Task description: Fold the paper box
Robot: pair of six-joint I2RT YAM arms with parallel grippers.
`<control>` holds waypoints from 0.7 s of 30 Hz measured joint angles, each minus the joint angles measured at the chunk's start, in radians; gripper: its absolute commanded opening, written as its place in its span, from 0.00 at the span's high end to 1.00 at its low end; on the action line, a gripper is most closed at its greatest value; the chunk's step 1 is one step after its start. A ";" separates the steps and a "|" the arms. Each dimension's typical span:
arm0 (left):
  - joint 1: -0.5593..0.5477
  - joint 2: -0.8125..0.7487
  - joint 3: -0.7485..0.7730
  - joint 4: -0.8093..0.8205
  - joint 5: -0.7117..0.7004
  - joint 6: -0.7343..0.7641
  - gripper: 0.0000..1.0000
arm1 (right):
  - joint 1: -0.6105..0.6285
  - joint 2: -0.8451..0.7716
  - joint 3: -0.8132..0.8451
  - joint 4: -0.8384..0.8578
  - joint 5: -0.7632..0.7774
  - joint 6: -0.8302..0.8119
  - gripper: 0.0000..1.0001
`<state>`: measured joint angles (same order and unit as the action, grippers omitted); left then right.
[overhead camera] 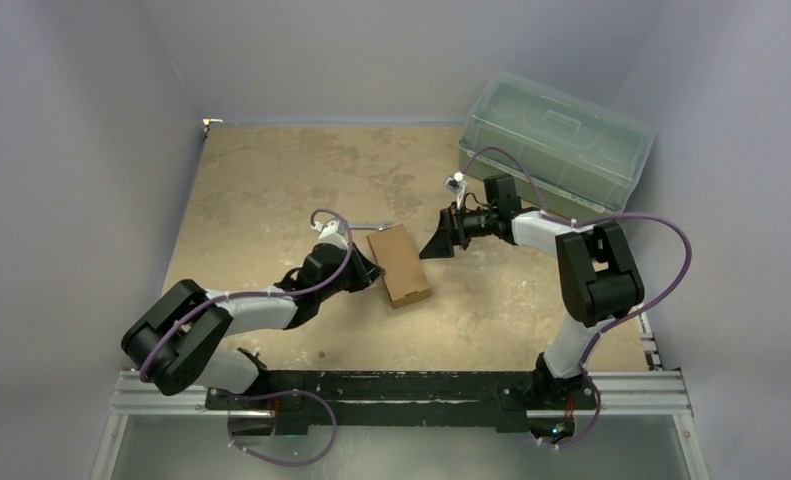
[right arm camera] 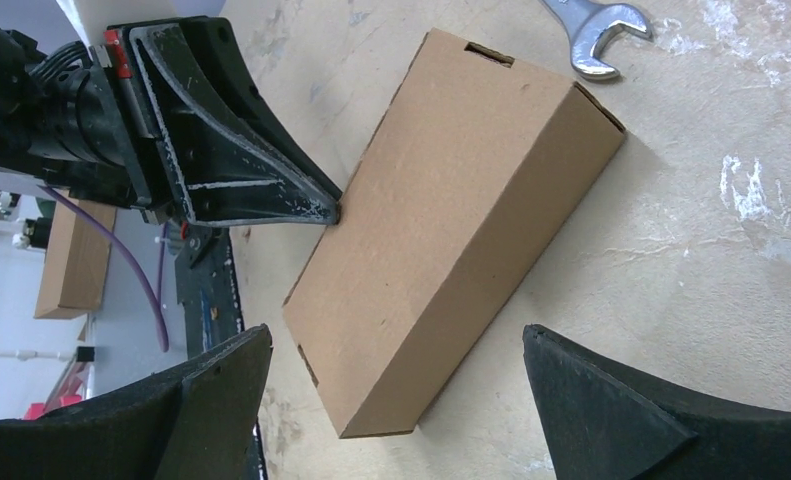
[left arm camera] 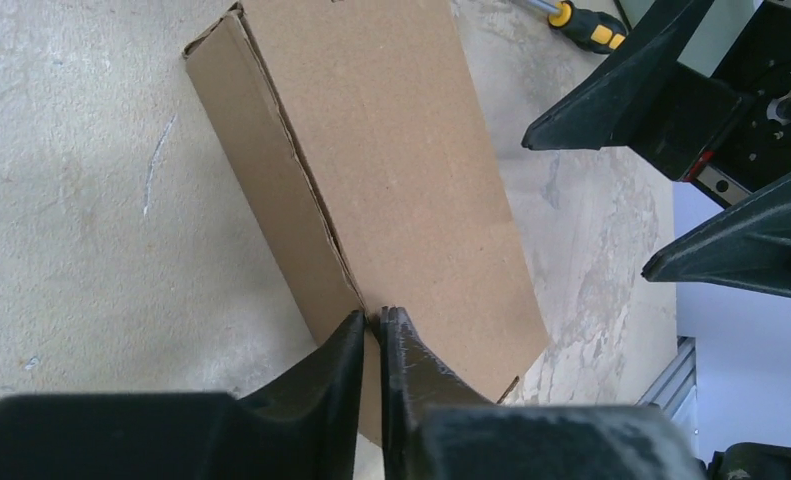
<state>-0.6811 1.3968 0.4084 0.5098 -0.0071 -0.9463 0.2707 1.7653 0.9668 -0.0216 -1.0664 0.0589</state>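
One closed paper box (overhead camera: 399, 265) lay mid-bench (overhead camera: 271, 180). Left gripper (left arm camera: 376, 320) pinched its nine-o'clock edge; right gripper (overhead camera: 434, 247) gaped at two o'clock.

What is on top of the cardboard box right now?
Only the tips of the left gripper, nearly closed, touch the box, at the long edge of its top. The rest of the top is bare cardboard. The box is folded shut, so its inside is hidden.

Overhead looks down; close wrist cameras share the paper box (right arm camera: 451, 220).
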 measured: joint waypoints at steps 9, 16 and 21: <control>0.018 -0.034 -0.077 0.081 -0.001 -0.037 1.00 | 0.014 0.000 0.000 -0.010 0.001 0.013 0.01; 0.033 -0.060 -0.155 0.105 -0.005 -0.050 1.00 | 0.039 0.001 0.000 0.022 0.093 0.080 0.01; 0.040 -0.060 -0.185 0.093 -0.005 -0.050 1.00 | 0.070 0.009 -0.003 0.056 0.111 0.121 0.01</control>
<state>-0.6407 1.3365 0.2234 0.6029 -0.0116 -0.9958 0.3408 1.7741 0.9642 0.0341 -0.9554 0.1802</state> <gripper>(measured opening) 0.003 0.987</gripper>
